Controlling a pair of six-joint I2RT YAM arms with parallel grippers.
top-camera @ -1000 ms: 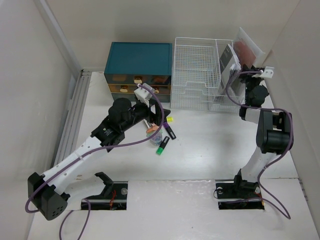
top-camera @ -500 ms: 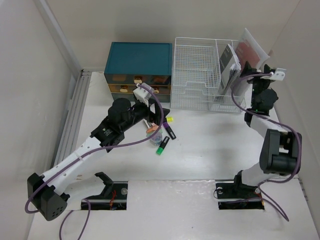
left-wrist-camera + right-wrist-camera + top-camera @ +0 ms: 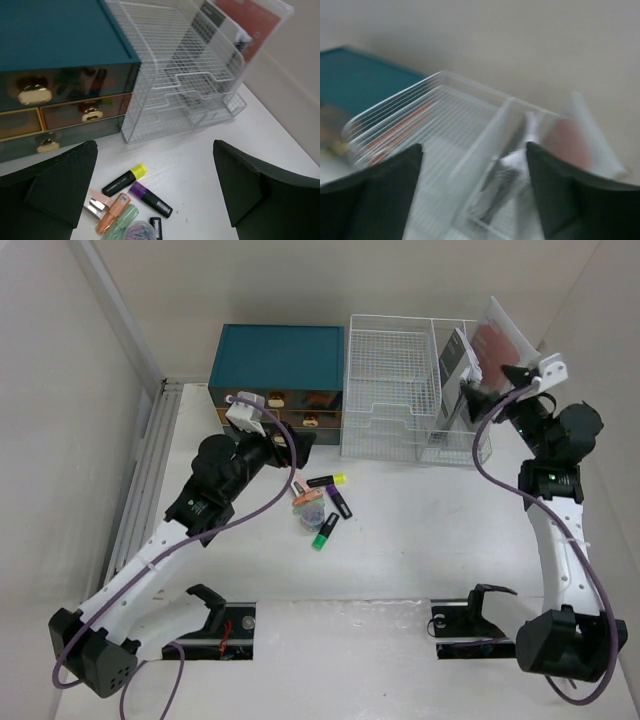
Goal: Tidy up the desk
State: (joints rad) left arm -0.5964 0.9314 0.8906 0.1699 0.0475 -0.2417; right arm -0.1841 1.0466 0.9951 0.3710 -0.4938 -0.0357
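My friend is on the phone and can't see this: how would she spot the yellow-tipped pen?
Find the teal drawer box at the back of the white desk. Just in front of its drawers lies a small cluster of markers. The yellow-tipped marker is the black one nearest the drawers, the only one showing yellow.

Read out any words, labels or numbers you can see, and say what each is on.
Nothing is legible in any view.
Yellow-capped highlighter: barrel markings too small to read.
Booklet in the wire rack: print too blurred.
Red sheet beside it: print too small.
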